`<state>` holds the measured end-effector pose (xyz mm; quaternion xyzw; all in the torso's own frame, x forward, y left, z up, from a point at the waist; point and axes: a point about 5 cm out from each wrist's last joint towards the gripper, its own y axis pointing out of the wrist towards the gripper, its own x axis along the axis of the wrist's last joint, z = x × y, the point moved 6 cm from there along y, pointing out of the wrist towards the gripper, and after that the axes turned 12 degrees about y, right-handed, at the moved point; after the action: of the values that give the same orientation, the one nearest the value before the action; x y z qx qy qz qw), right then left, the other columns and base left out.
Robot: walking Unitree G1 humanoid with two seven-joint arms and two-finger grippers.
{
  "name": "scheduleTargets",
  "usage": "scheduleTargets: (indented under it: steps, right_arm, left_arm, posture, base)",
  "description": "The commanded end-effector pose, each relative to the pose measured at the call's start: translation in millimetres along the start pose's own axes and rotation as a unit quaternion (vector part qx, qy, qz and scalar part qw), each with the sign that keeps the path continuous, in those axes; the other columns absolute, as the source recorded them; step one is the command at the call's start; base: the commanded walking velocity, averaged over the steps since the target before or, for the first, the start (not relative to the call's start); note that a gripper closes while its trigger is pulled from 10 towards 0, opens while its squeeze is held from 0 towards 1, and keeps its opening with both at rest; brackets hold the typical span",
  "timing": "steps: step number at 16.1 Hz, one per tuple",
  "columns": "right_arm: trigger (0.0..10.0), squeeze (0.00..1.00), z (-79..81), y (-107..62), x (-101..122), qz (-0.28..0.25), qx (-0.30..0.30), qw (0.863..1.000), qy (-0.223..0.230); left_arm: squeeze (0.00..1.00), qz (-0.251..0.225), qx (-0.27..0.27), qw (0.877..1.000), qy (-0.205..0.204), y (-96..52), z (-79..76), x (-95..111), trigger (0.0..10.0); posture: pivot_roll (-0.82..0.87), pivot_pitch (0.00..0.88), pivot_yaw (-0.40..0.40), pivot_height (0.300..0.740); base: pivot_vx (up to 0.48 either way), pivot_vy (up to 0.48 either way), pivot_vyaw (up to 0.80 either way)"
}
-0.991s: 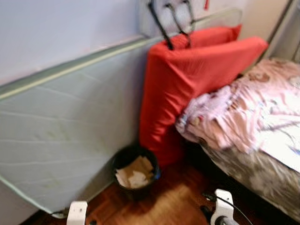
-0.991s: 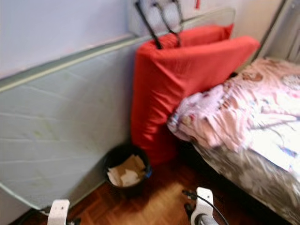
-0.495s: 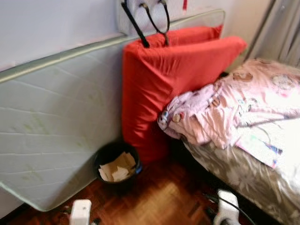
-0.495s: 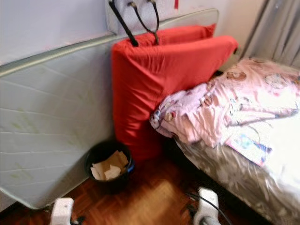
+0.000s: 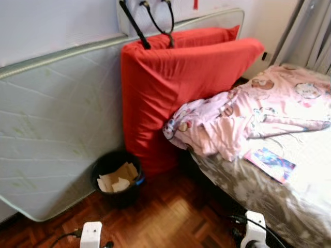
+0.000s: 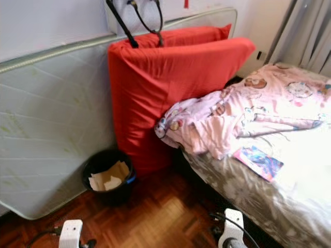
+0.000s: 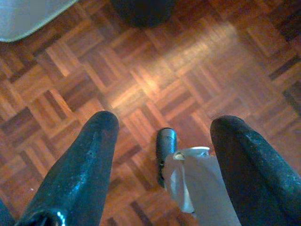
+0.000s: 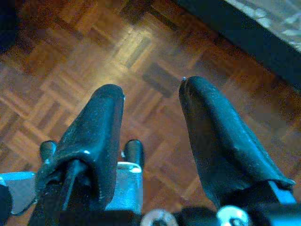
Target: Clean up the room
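My left pincer [image 7: 160,132] and right pincer [image 8: 150,103] both hang released above the parquet floor [image 5: 170,217], grasping nothing. The black bin [image 5: 116,178] holding paper scraps stands just beside the red mattress [image 5: 176,88]. To the mattress's right, a pink blanket [image 5: 243,116] lies bunched on the bed [image 5: 305,181], a booklet [image 5: 269,164] nearby.

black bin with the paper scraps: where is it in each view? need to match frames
Left eye: black bin, lower left, beside the red cushion's foot.
Right eye: bin, lower left, same spot.
Left wrist: dark shape at the frame edge, probably the bin.
Right wrist: not identifiable.
Shared landmark: parquet floor.
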<state>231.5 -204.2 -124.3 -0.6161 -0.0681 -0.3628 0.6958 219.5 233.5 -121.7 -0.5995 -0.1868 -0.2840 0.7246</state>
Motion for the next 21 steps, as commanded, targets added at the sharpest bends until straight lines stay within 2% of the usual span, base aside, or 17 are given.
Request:
scheduleTargets:
  steps: [1,10,13,15,21]
  right_arm:
    - [10.0,0.0,10.1,1.6,1.2,-0.003,0.01,1.0,0.006]
    - [10.0,0.0,7.6,1.4,2.8,-0.007,0.004,1.0,0.007]
    - [10.0,0.0,7.1,1.4,1.9,-0.005,0.001,1.0,0.007]
    - [10.0,0.0,7.7,1.4,2.6,-0.007,0.004,1.0,0.007]
    - [10.0,0.0,8.9,1.3,3.0,-0.011,0.007,1.0,0.015]
  left_arm:
    - [0.0,0.008,0.01,1.0,-0.011,-1.2,8.5,-5.0,10.0]
    - [0.0,0.003,0.009,1.0,-0.026,-1.2,7.0,-3.8,10.0]
    - [0.0,0.005,0.011,1.0,-0.026,-1.2,7.3,-4.3,10.0]
    - [0.0,0.005,0.01,1.0,-0.025,-1.2,7.4,-4.7,10.0]
    - [0.0,0.005,0.009,1.0,-0.026,-1.3,7.3,-4.7,10.0]
  posture:
    - [0.09,0.0,-0.037,0.74]
    - [0.09,0.0,-0.043,0.74]
    - [0.09,0.0,-0.041,0.74]
    - [0.09,0.0,-0.036,0.74]
    - [0.09,0.0,-0.034,0.74]
  base:
    - [0.0,0.0,0.0]
    - [0.0,0.0,0.0]
    - [0.0,0.0,-0.64]
    - [0.0,0.0,0.0]
    - [0.251,0.0,0.0]
